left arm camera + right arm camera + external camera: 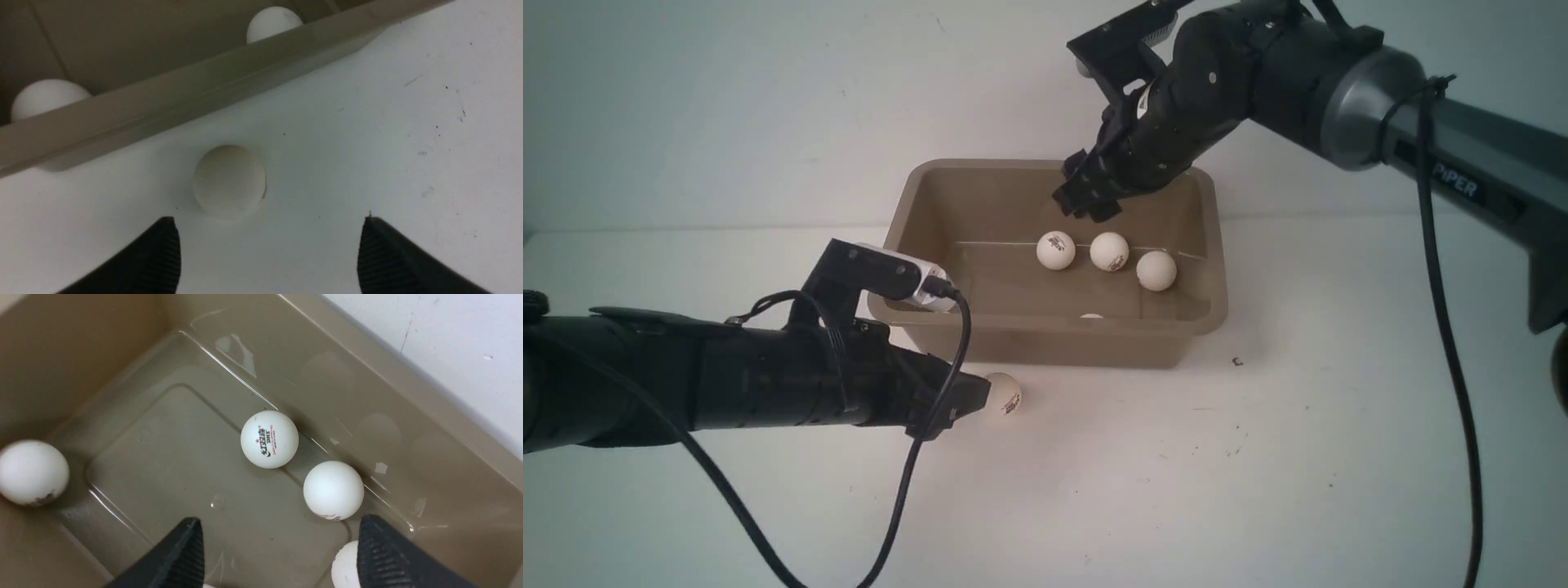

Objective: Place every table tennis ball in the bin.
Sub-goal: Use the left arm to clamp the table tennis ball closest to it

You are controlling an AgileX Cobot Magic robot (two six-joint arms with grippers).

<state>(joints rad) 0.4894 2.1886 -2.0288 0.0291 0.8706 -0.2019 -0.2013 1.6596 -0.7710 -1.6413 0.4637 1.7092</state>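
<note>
Three table tennis balls [1109, 251] lay in a row on the floor of the bin [1045, 339], near its far wall; a fourth ball [1092, 315] barely showed behind the near wall. A loose ball [1003, 395] sat on the counter [1176, 474] just outside that wall. The left tool [268, 220] was spread wide, the loose ball just ahead of its tips, ungripped. The right tool [280, 519] hung over the bin, released and empty.

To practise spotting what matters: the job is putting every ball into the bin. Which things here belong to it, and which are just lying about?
Belong: loose ball; balls in bin; bin; left gripper; right gripper.
Lying about: cable; dark speck on table.
</note>
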